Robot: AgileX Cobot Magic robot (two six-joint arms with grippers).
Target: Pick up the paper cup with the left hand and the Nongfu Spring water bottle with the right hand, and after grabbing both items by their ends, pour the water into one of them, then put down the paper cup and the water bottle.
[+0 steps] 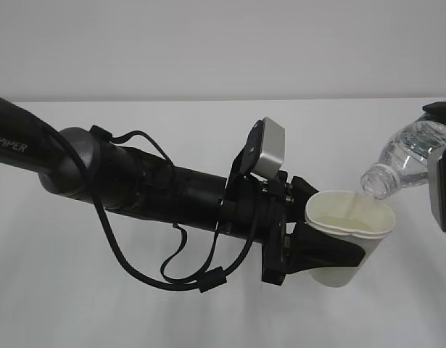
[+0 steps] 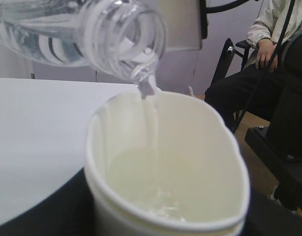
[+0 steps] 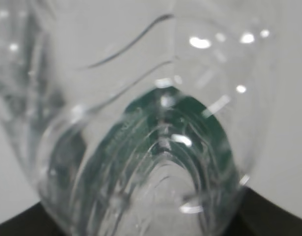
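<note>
My left gripper (image 1: pixel 342 250), on the black arm marked PIPER, is shut on the paper cup (image 1: pixel 351 235) and holds it off the table. The squeeze has pressed its rim into an oval. The Nongfu Spring water bottle (image 1: pixel 404 156) hangs tilted at the upper right with its open neck just over the cup's far rim. My right gripper (image 1: pixel 439 148) is shut on its base end at the frame edge. In the left wrist view a thin stream of water (image 2: pixel 151 98) runs from the bottle mouth (image 2: pixel 126 34) into the cup (image 2: pixel 165 167), which holds a shallow pool. The bottle (image 3: pixel 155 147) fills the right wrist view.
The white table (image 1: pixel 135 304) lies under both arms. Loose black cables (image 1: pixel 172 279) hang below the left arm. Beyond the table's edge a seated person (image 2: pixel 268 44) and dark equipment (image 2: pixel 288 147) show in the left wrist view.
</note>
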